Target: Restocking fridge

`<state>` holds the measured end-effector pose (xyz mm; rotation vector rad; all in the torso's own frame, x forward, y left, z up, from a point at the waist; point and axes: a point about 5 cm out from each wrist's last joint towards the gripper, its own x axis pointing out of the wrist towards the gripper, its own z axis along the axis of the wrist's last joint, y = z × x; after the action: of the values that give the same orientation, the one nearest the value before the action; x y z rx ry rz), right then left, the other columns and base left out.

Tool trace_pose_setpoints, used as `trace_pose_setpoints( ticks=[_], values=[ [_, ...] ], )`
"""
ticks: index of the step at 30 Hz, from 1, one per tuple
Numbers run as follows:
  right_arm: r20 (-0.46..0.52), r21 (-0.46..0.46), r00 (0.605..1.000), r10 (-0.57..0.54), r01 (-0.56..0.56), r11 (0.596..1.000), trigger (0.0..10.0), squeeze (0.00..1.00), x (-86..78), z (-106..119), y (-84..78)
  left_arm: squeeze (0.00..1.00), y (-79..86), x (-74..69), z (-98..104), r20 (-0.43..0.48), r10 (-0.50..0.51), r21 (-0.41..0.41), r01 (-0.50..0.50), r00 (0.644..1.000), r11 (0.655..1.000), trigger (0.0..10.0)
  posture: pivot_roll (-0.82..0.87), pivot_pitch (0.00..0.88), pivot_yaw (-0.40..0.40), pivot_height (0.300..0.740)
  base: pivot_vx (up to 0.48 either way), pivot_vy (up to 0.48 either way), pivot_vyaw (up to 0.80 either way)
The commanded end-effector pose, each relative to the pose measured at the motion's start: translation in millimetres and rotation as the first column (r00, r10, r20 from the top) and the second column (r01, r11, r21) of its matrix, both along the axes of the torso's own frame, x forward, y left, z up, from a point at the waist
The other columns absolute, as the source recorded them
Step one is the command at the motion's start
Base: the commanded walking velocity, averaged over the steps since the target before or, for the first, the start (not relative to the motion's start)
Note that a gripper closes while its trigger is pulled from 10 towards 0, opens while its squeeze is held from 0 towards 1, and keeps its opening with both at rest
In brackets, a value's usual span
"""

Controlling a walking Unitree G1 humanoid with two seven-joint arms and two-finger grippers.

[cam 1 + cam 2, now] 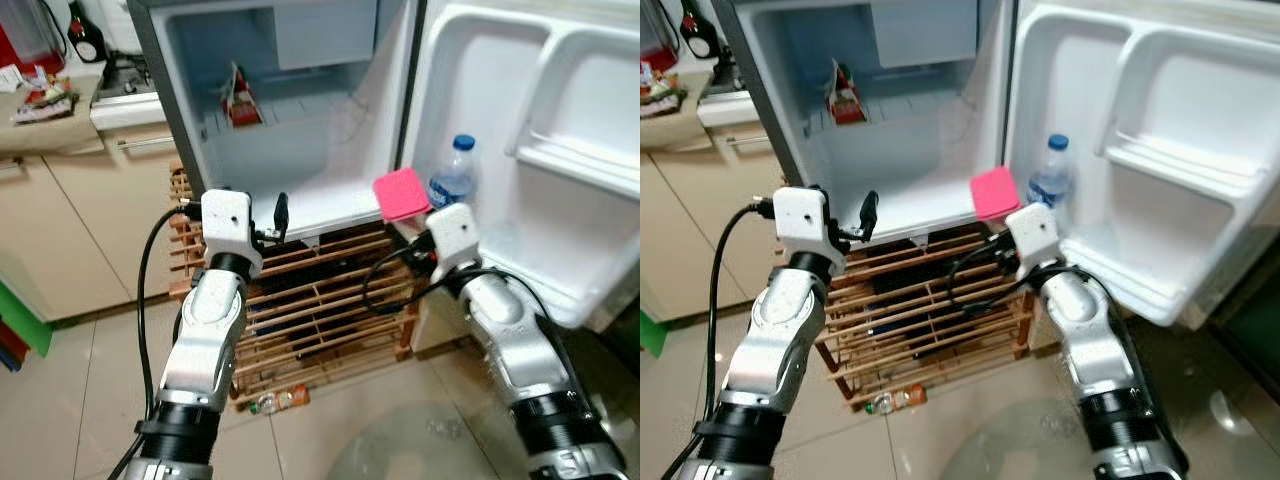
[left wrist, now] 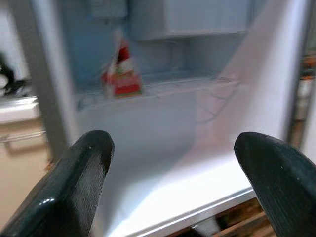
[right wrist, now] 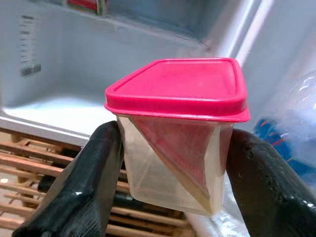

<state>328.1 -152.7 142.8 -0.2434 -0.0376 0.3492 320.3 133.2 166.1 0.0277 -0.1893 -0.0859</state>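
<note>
Clear tub with pink lid [image 3: 177, 128] held at the fridge's [image 1: 300, 150] open front, by the bottom right corner of the compartment, just beside a water bottle [image 1: 452, 175] standing in the door shelf [image 1: 540, 270]. Red carton [image 1: 240, 100] sits on the inner shelf, well back. Wooden rack [image 1: 320, 310] below the fridge, small bottle [image 1: 280, 400] on floor. Right gripper [image 3: 168, 163] clamped on the tub's sides. Left gripper [image 2: 173, 168] spread wide, empty, facing the compartment.
</note>
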Motion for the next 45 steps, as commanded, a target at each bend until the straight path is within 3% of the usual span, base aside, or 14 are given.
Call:
trace_pose_setpoints(
  ticks=[1, 8, 16, 26, 35, 40, 45],
  values=[
    [-0.031, 0.03, 0.999, 0.019, -0.018, 0.999, 0.0, 0.0, -2.3, -4, 4.9, 0.0, 2.7, -0.5, 2, 0.005, 0.0, 0.006, 0.0, 1.0, 1.0, 10.0, -0.13, 0.0, 0.052, 0.74, 0.0, 0.0, 0.0],
    [-0.049, 0.044, 0.998, 0.045, -0.042, 0.998, 0.0, 0.0, -7.8, -10, 12.9, 0.0, 1.1, -0.4, 1, 0.006, -0.018, 0.001, 0.018, 1.0, 1.0, 10.0, -0.14, 0.0, 0.059, 0.74, 0.0, 0.0, -0.57],
    [-0.052, 0.025, 0.997, 0.053, -0.052, 0.998, 0.0, 0.0, -6.5, -9, 11.1, 0.0, 1.8, 1.0, 2, 0.0, -0.007, -0.004, 0.007, 1.0, 1.0, 10.0, -0.14, 0.0, 0.053, 0.74, 0.0, 0.0, -0.25],
    [-0.055, 0.016, 0.995, 0.078, -0.077, 0.997, 0.0, 0.0, -6.2, -8, 14.3, 0.0, 1.3, 1.2, 3, 0.011, -0.002, -0.007, 0.002, 1.0, 1.0, 10.0, -0.14, 0.0, 0.05, 0.74, 0.251, -0.381, 0.0],
    [-0.066, 0.009, 0.991, 0.118, -0.118, 0.993, 0.0, 0.0, -7.3, -7, 16.4, 0.0, -7.1, -1.0, 8, 0.036, -0.056, -0.014, 0.056, 0.998, 0.998, 10.0, -0.14, 0.0, 0.038, 0.74, 0.266, -0.396, 0.0],
    [-0.071, 0.008, 0.97, 0.233, -0.233, 0.972, 0.0, 0.0, -10.3, 0, 22.4, 0.0, -2.2, 0.6, 11, 0.049, -0.009, -0.038, 0.011, 0.999, 0.999, 10.0, -0.15, 0.0, 0.029, 0.74, 0.0, 0.0, 0.0],
    [-0.079, -0.02, 0.948, 0.308, -0.311, 0.95, 0.0, 0.0, -9.3, 4, 24.7, 0.0, 2.7, 2.7, 7, 0.022, -0.072, -0.055, 0.073, 0.997, 0.996, 10.0, -0.15, 0.0, 0.024, 0.74, 0.0, 0.0, 0.0]
  ],
)
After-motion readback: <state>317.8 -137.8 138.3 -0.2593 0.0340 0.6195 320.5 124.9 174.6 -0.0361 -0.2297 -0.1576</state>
